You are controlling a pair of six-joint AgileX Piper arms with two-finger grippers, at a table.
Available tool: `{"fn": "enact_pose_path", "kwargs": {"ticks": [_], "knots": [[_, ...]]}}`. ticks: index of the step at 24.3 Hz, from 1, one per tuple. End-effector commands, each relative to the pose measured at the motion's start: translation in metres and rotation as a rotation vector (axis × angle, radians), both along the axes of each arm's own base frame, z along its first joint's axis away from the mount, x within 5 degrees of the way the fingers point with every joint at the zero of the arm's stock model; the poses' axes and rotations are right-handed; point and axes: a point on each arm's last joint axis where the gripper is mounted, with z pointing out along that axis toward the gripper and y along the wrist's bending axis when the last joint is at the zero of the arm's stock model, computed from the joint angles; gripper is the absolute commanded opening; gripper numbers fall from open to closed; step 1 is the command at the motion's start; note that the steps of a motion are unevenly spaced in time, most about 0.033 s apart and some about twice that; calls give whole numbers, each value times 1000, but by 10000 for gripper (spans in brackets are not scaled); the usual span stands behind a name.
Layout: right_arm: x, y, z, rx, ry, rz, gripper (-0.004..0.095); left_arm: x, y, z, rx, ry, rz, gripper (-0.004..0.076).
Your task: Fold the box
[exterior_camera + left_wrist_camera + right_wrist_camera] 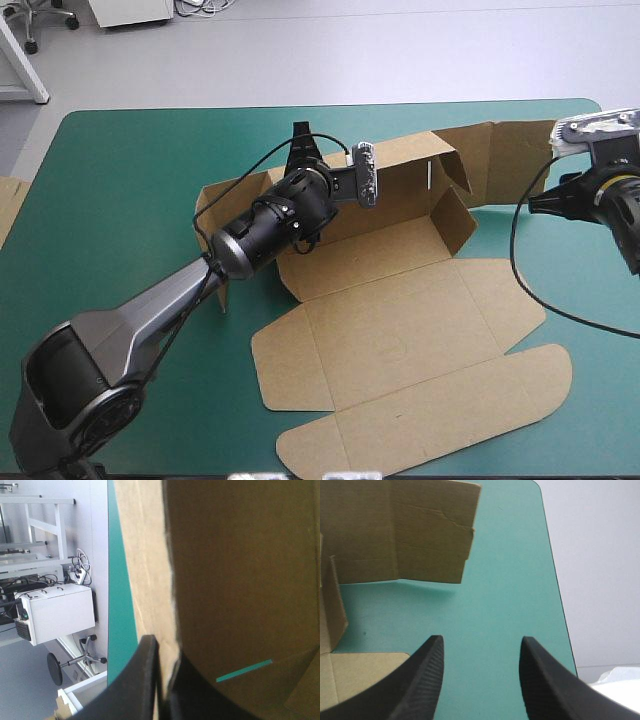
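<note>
The brown box [400,320] lies in the middle of the table, its lid and flaps flat toward the front and its back wall [400,170] raised. At the left end of that wall my left gripper [300,140] reaches over the box. In the left wrist view the black fingers of my left gripper [164,655] are all but shut, with the wall's edge [150,580] between them. My right gripper [545,205] hovers off the box's right end, open. The right wrist view shows my right gripper [481,647] over bare teal-green cover, a raised side flap [395,530] ahead of it.
An edge of more brown board [8,205] shows at the table's left edge. The table's right edge [555,580] runs close beside the right gripper. Bare teal-green cover [130,180] lies left of the box.
</note>
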Motion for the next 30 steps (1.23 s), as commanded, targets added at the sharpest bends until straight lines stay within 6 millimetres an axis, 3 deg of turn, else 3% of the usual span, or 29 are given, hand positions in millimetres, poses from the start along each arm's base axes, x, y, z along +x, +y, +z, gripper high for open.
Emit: {"fn": "enact_pose_path", "kwargs": {"ticks": [1, 7, 13, 18, 23, 25, 28, 30], "knots": [[-7, -16, 19, 40, -98, -43, 437, -15, 13, 17, -104, -17, 57, -10], [-8, -36, 20, 83, -127, -102, 434, -31, 2, 3, -40, -79, 6, -10], [1, -41, 14, 117, -118, -99, 374, -45, -7, -6, 26, -159, -70, -10], [22, -55, 10, 219, -106, -95, 371, -53, -2, 1, -24, -163, -56, -10], [67, -66, 31, 335, -63, 15, 371, -56, -3, 3, -58, -150, -75, -10], [86, -64, 41, 389, -88, 76, 290, -55, -5, 2, -48, -151, -93, -10], [114, -69, 52, 392, -136, 118, 27, -55, -7, 2, -34, -160, -127, -10], [127, -72, 49, 397, -124, 131, -18, -55, -9, 3, -38, -168, -153, -10]]}}
